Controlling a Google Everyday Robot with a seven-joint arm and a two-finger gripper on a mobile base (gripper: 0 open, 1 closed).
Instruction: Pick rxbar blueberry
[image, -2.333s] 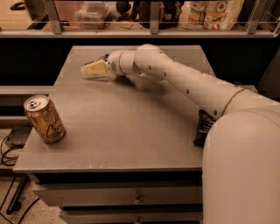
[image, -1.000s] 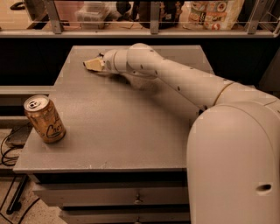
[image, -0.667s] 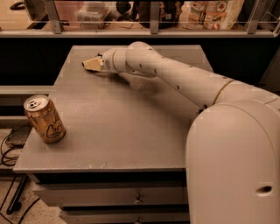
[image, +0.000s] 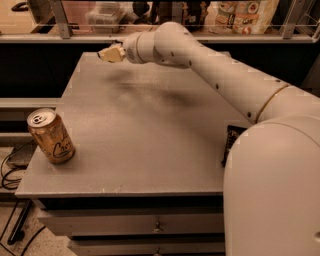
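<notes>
Camera view: a dark snack bar (image: 230, 144) with faint pale print lies at the grey table's (image: 150, 140) right edge, partly hidden by the robot's body, with too little showing to confirm it is the blueberry one. The claw (image: 111, 53) hangs above the table's far left corner, well apart from that bar and from the gold can (image: 50, 136) at front left; it is clenched shut.

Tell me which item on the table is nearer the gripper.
The gold can at the front left edge. The dark packet, half hidden behind the arm at the right edge, lies farther from the gripper over the far left corner.
</notes>
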